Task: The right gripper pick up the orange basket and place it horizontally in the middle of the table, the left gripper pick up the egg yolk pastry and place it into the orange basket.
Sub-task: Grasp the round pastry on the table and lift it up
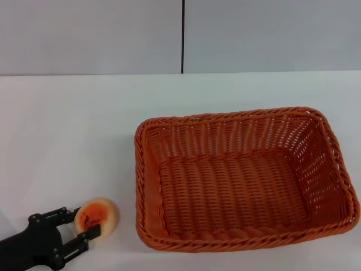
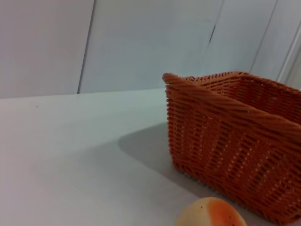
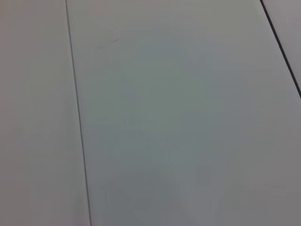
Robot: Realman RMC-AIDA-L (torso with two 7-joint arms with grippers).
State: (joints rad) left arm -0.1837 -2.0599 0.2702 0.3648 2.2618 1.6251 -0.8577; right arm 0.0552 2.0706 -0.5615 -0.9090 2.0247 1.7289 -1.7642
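Orange basket (image 1: 242,178) sat long side across, on table (image 1: 67,130) middle-to-right, toward near edge; empty. Basket step judged done. Right gripper out of all views; state not determinable. Left gripper (image 1: 84,224) at near-left corner, fingers (image 1: 72,213) either side of egg yolk pastry (image 1: 97,217); jaws apart around it, grip not confirmed. Pastry rested on table just beside basket's left wall. Remaining: clamp, lift, drop into basket.

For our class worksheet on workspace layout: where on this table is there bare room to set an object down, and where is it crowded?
The table is bare along the far edge behind the orange basket and across its left half. The basket's inside is empty too. It is crowded only at the near-left corner, where the left gripper straddles the egg yolk pastry, beside the basket's left wall.
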